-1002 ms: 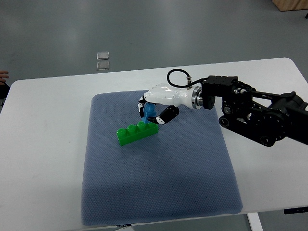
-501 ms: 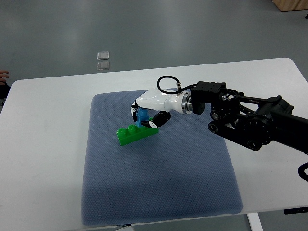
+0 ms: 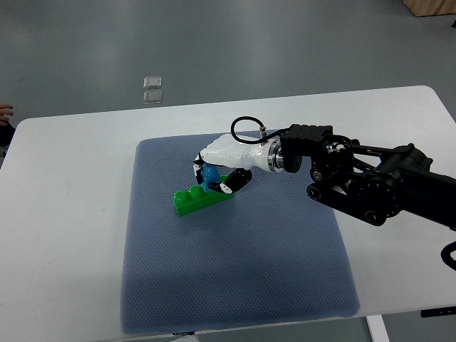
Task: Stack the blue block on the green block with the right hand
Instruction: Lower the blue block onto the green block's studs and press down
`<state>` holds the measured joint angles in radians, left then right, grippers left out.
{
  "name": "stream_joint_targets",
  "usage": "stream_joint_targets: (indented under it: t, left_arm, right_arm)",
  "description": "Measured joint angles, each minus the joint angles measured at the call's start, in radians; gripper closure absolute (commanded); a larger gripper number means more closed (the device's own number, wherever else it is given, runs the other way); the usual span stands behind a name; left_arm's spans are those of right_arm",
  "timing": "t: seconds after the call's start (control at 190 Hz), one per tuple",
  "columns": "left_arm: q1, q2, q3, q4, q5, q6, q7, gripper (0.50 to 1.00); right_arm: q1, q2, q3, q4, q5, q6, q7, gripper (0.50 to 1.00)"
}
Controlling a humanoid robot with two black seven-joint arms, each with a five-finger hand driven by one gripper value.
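Note:
A long green block [image 3: 196, 200] with round studs lies on the blue-grey mat [image 3: 235, 263], left of its middle. A small blue block [image 3: 210, 175] stands on the green block just right of its middle, held from above. My right hand [image 3: 214, 174], white with black fingertips, is shut on the blue block, its fingers [image 3: 229, 184] curled around it and reaching down to the green block's top. The black right arm [image 3: 370, 182] comes in from the right edge. The blue block's underside is hidden by the fingers. The left arm is out of view.
The mat lies on a white table [image 3: 64, 214]. Two small clear squares [image 3: 152, 89] lie on the grey floor beyond the table's far edge. A person's fingertip [image 3: 4, 110] shows at the left edge.
The right hand has moved left and down with the blue block, from above the green block's right end to resting on the block just right of its middle. The green block has hardly moved.

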<state>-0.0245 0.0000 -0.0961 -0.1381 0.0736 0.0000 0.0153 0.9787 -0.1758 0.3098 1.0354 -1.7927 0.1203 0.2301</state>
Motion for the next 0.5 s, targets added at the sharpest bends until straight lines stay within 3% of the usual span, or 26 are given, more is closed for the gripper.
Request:
stream_joint_targets:
  t: [0.501]
  left_arm:
    - [0.0, 0.0, 0.0, 0.0, 0.0, 0.0, 0.0, 0.5]
  right_arm:
    - [-0.005, 0.022, -0.011, 0.0, -0.013, -0.001, -0.003, 0.953]
